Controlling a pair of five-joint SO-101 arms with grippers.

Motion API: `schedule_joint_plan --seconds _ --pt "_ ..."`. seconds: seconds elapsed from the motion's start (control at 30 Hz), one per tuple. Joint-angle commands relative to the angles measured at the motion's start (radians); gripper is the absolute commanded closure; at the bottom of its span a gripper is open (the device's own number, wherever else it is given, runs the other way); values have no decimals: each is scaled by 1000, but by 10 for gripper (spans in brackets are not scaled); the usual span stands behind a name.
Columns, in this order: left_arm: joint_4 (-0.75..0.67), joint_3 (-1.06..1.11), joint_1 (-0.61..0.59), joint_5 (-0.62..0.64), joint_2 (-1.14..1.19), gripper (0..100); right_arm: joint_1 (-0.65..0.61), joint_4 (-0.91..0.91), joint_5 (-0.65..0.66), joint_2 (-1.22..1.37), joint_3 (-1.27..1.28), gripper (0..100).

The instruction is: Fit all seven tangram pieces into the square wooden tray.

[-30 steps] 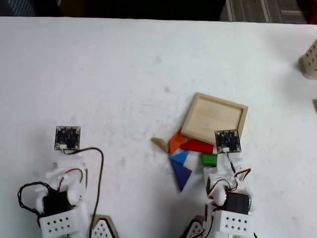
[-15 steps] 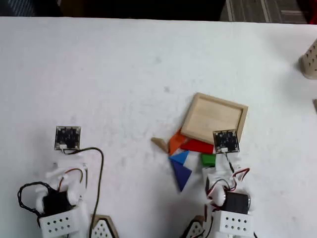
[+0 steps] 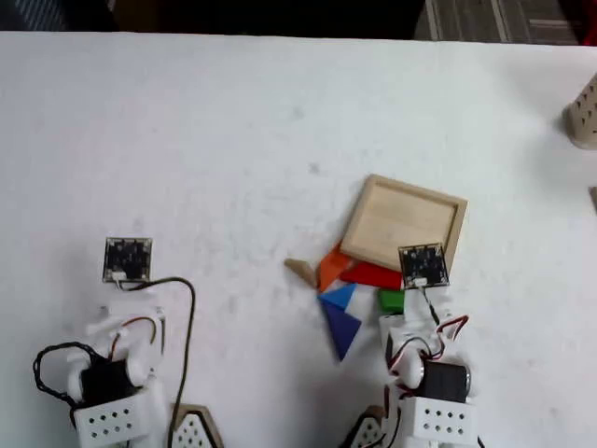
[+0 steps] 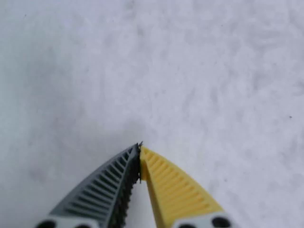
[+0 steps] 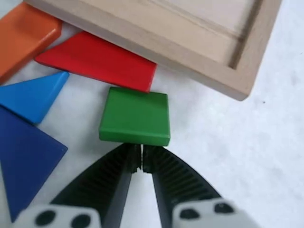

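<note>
Right gripper (image 5: pixel 141 159) has its two black jaws pressed together with nothing between them, tips just beside the near edge of the green square (image 5: pixel 135 116); whether they touch it is hard to tell. In the high view this gripper (image 3: pixel 422 280) sits under its wrist camera at the tray's 6 o'clock corner.

Left gripper (image 4: pixel 139 152), one jaw grey and one yellow, is also closed on nothing, low over bare table (image 4: pixel 190 71). From above, it (image 3: pixel 128 271) lies well apart from the pieces, at about 9 o'clock from them.

The tray (image 3: pixel 401 219) lies tilted on the table (image 3: pixel 233 140), one corner toward 11 o'clock, and its floor is bare wood. No piece is inside it.

The pieces cluster at 7 o'clock from the tray:
- Red piece (image 3: pixel 373 275) lies flat against the tray's outer rim (image 5: pixel 156 38), touching the green square (image 3: pixel 393 301) at one corner (image 5: pixel 99 66).
- Orange piece (image 3: pixel 331 266) lies at 9 o'clock from the red, lying against the tray's outer edge (image 5: pixel 23 38).
- Light blue triangle (image 3: pixel 340 295) sits at 6 o'clock from the orange (image 5: pixel 31 97).
- Dark blue triangle (image 3: pixel 343 327) lies just beyond it, pointing to 6 o'clock (image 5: pixel 23 156).
- Tan piece (image 3: pixel 300 271) lies at 9 o'clock from the orange, touching it.

A black cable (image 3: pixel 187 317) loops beside the left arm. A pale perforated block (image 3: pixel 583 117) stands at the table's 3 o'clock edge.
</note>
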Motion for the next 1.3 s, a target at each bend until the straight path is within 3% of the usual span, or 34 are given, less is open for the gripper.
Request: schedule_joint_plan --seconds 0.0,0.23,0.33,0.53,0.67,0.8,0.9,1.1,1.27 --pt "6 2 18 -5 1 976 -5 -10 -2 -12 6 981" --pt "-77 -83 13 -3 1 976 2 -13 -2 -13 -21 978" --pt "-120 -137 21 -3 1 976 84 -8 -2 -13 -81 978" --pt "-195 -169 165 -11 1 976 225 -70 -5 -13 -100 978" --pt "-209 -279 231 2 5 976 239 -93 -2 -13 -92 978" --pt "-175 -419 309 92 24 976 252 -99 -2 -12 -91 978" --pt "-178 -532 361 89 159 976 318 -130 -8 -12 -89 977" --pt "-170 -919 390 97 714 976 344 -142 -8 -12 -87 977" --pt "-169 -1168 552 97 1061 976 348 -142 -8 -10 -86 977"
